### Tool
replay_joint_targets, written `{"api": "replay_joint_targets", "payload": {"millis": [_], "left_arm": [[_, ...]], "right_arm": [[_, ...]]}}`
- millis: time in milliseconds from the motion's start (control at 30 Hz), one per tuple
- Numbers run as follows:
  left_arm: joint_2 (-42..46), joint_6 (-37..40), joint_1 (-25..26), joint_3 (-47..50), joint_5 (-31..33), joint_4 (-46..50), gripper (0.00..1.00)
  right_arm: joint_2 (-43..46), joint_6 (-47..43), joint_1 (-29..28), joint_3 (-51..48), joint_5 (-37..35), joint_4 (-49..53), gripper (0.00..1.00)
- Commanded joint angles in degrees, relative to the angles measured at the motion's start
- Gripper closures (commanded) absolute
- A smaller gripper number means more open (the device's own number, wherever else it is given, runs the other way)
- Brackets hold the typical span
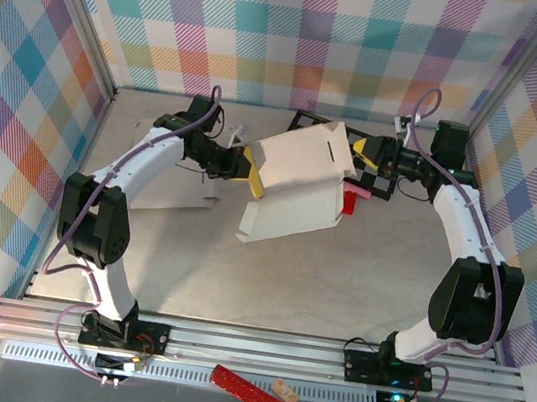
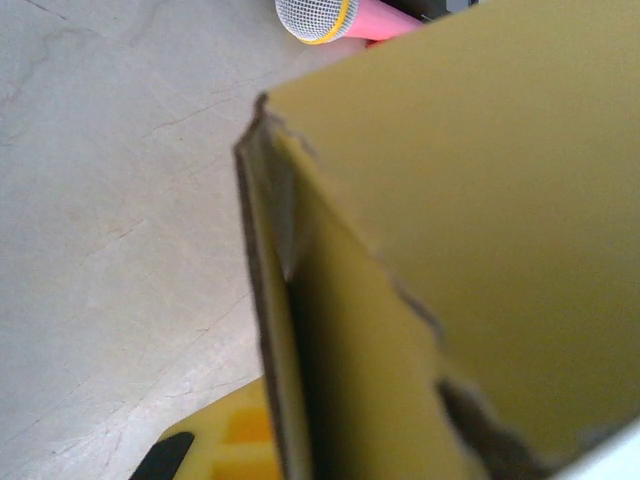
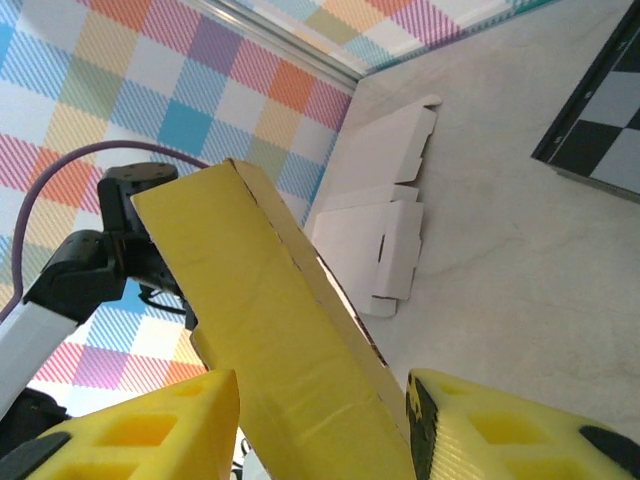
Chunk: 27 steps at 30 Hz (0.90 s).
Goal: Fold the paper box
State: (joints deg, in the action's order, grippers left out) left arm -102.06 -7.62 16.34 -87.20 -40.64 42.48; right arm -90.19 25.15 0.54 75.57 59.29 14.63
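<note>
Paper box (image 1: 295, 190) just beside the checkered board (image 1: 311, 121): left pincer (image 1: 252, 173) clamped tight on the edge away from it, right pincer (image 1: 358, 154) straddling the wall nearest it, can't tell if it's actually biting, so one uneven tug probably rips that edge.

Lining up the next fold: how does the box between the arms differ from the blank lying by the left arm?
The box is partly folded, with panels raised at angles; the blank lies fully flat. The box sits mid-table; the blank lies off to the left, partly hidden by the left arm. Both show white card, but the box is yellow on its other side.
</note>
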Motion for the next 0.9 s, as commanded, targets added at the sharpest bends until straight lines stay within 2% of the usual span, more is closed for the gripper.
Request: {"api": "replay_joint_targets", "payload": {"millis": [0, 867], "left_arm": [[-0.60, 1.20, -0.61, -1.50, -3.10, 1.38, 1.00], [2.39, 3.47, -0.61, 0.52, -3.92, 1.92, 1.00]], "right_arm": [[0.42, -2.98, -0.99, 1.91, 2.82, 0.93, 0.51], [-2.34, -12.30, -5.19, 6.62, -2.64, 10.99, 0.53]]}}
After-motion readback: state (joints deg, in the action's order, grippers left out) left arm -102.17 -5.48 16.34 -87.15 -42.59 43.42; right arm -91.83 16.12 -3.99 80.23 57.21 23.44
